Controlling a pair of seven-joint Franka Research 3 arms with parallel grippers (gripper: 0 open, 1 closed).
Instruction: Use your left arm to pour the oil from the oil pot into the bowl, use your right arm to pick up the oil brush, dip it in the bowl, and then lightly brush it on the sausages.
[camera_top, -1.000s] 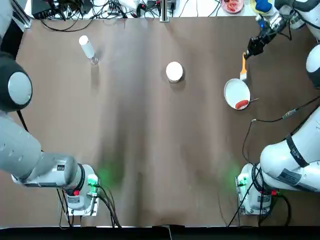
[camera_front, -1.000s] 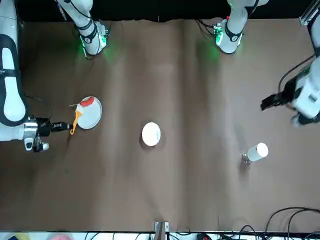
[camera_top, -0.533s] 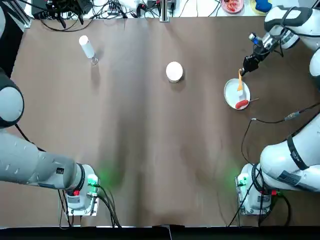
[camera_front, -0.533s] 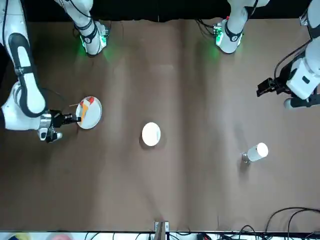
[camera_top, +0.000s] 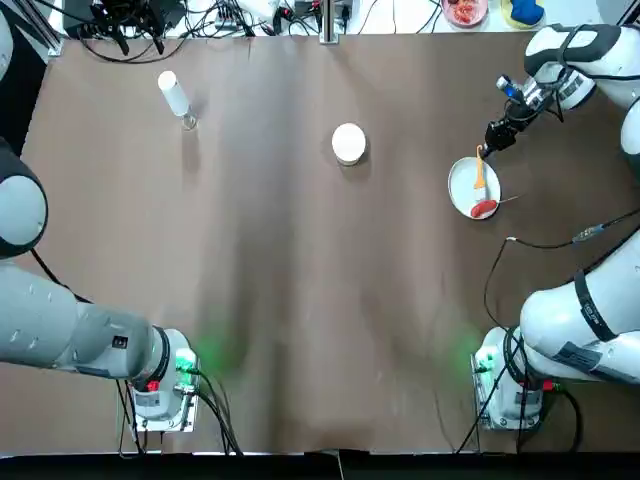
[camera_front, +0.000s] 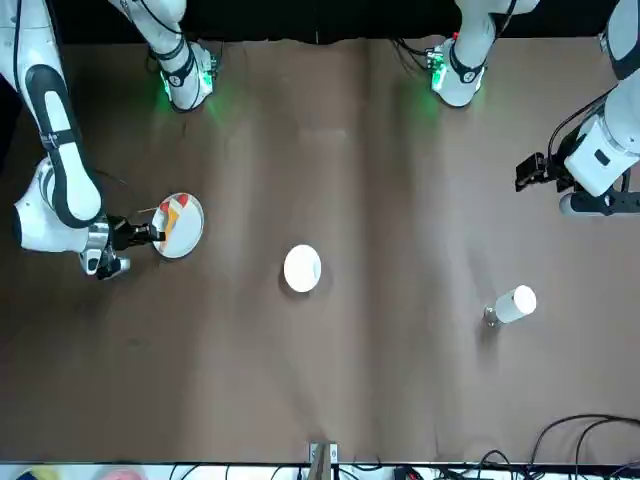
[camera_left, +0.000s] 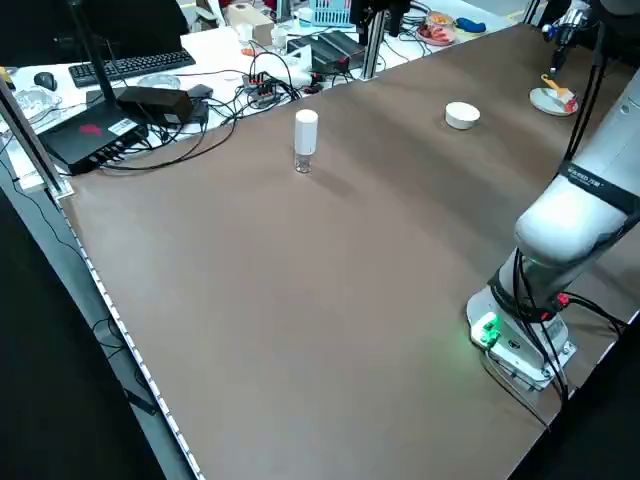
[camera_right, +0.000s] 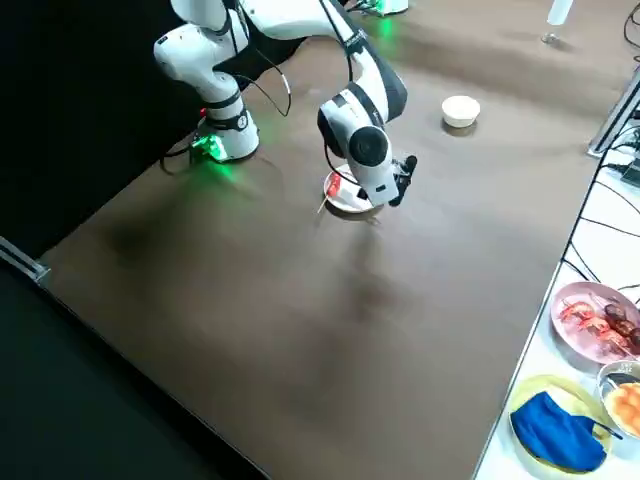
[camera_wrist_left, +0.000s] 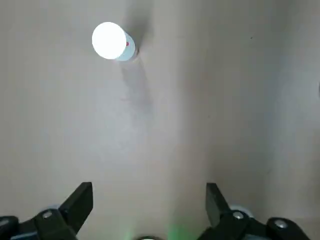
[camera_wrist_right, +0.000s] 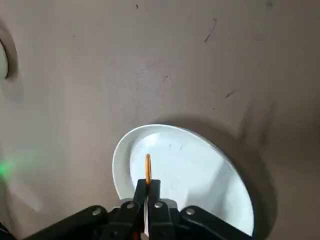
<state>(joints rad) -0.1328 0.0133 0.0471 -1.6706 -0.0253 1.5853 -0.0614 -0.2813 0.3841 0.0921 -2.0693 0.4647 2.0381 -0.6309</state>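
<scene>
The oil brush (camera_top: 480, 172), pinched in the right gripper (camera_top: 492, 138), reaches beyond the closed jaws over the plate (camera_top: 460, 186) toward the sausage (camera_top: 483, 208); pressing down might skid the sausage off. The left gripper (camera_wrist_left: 149, 200) hangs wide open, the oil pot (camera_wrist_left: 110, 41) well ahead

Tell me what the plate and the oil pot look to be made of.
Plate: likely glazed ceramic or melamine, judging by its smooth white surface with a soft sheen in the right wrist view. Oil pot: probably plastic, with an opaque white cap on a pale, slightly translucent body; it could be glass.
</scene>
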